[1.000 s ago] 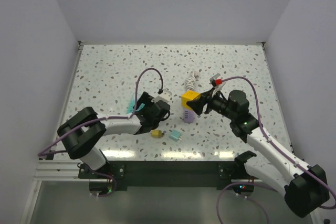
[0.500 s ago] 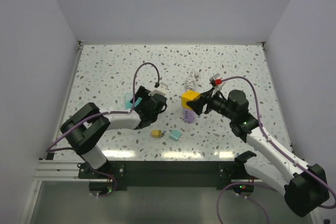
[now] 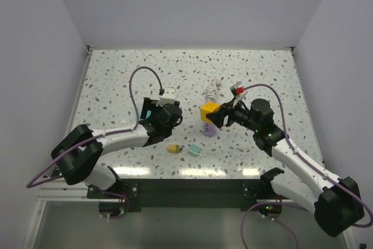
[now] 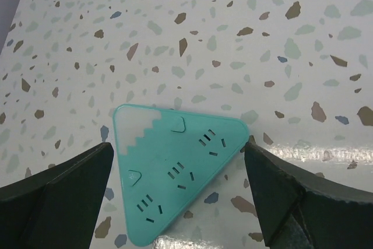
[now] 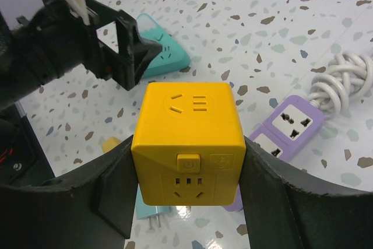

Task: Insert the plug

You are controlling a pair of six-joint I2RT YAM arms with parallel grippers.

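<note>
My left gripper point(image 3: 151, 115) hovers open over a teal triangular socket block point(image 4: 175, 167), which lies flat on the table between its two dark fingers point(image 4: 58, 196) without touching them. My right gripper point(image 5: 189, 167) is shut on a yellow cube socket point(image 5: 189, 132), held above the table near the middle point(image 3: 210, 111). Two small plugs lie in front: a yellow plug point(image 3: 173, 148) and a light teal plug point(image 3: 194, 151). The teal plug's prongs show under the cube in the right wrist view point(image 5: 152, 221).
A purple power strip point(image 3: 208, 129) with a coiled white cable point(image 3: 213, 91) lies just behind and under the held cube. White walls close off the speckled table point(image 3: 116, 80) on three sides.
My left arm has swung back and to the left, away from the small plugs, and now sits over the teal triangular socket block. The right arm holds the cube almost still.
</note>
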